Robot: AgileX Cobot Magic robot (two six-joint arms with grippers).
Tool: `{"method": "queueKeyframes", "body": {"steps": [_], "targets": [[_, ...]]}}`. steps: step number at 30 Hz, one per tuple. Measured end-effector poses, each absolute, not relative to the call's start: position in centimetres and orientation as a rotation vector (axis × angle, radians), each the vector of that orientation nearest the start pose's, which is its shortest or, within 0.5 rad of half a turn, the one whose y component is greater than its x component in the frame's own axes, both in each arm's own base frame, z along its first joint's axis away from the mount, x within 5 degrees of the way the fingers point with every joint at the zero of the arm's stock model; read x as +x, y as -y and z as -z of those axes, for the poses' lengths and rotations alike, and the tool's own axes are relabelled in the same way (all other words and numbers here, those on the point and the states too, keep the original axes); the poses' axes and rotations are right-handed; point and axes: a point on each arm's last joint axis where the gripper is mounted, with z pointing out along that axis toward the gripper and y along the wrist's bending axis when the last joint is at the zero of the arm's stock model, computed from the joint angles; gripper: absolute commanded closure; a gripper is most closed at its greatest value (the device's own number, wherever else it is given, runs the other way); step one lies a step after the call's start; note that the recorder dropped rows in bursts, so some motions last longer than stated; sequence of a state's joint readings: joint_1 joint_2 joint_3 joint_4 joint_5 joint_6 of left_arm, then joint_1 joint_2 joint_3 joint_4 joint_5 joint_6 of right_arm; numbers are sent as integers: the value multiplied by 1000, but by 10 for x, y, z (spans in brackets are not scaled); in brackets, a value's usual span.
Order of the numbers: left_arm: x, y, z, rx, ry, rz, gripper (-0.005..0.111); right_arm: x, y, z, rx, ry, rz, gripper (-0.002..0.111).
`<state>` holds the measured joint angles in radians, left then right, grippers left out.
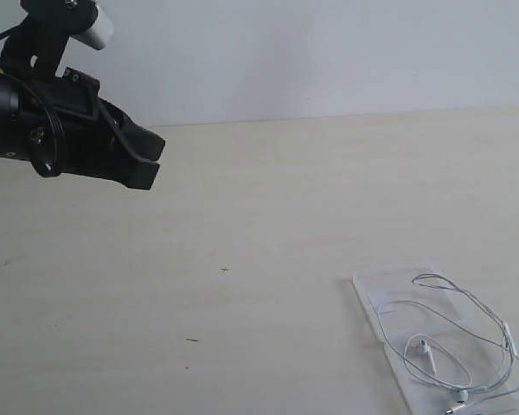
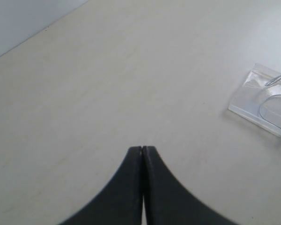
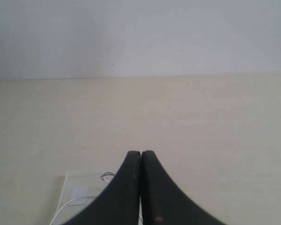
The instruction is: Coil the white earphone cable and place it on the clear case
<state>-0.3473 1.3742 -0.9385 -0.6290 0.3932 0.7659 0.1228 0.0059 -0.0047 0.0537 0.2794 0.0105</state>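
Note:
The clear case (image 1: 374, 286) lies flat at the table's near right. The white earphone cable (image 1: 468, 302) rests on it in loose loops, with one earbud (image 1: 425, 347) inside the coil and some loops hanging past the case's right edge. My left gripper (image 1: 147, 171) hangs shut and empty above the far left of the table, well away from the case. Its wrist view shows the shut tips (image 2: 142, 149), with the case (image 2: 253, 101) and a bit of cable (image 2: 276, 80) off to one side. My right gripper (image 3: 141, 153) is shut and empty above the case (image 3: 77, 182), where a cable loop (image 3: 107, 176) shows.
The pale wooden table (image 1: 268, 225) runs back to a plain white wall (image 1: 329, 52). A white square sticker (image 3: 79, 193) marks one half of the case. The right arm is out of the exterior view.

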Motion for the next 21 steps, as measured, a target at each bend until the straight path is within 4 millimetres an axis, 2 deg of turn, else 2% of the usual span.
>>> {"method": "queueKeyframes", "body": {"steps": [7, 8, 10, 13, 14, 15, 18, 21], "targets": [[268, 118, -292, 720, -2101, 322, 107, 54, -8, -189, -64, -1765, -147, 108], [267, 117, -297, 719, -2076, 307, 107, 54, -8, -189, -64, -1765, -147, 108], [259, 110, -320, 686, -1964, 253, 107, 54, -8, -189, -64, -1765, -147, 108], [232, 93, -365, 603, -1768, 193, 107, 54, -8, -189, -64, -1765, -147, 108], [225, 87, -374, 582, -1732, 183, 107, 54, -8, -189, -64, -1765, -147, 108], [206, 75, -388, 538, -1667, 158, 107, 54, -8, -189, -64, -1765, -147, 108], [174, 52, -394, 431, -1608, 130, 107, 54, -8, -189, -64, -1765, -147, 108], [142, 31, -384, 273, -1591, 136, 107, 54, -8, -189, -64, -1765, -147, 108]]}}
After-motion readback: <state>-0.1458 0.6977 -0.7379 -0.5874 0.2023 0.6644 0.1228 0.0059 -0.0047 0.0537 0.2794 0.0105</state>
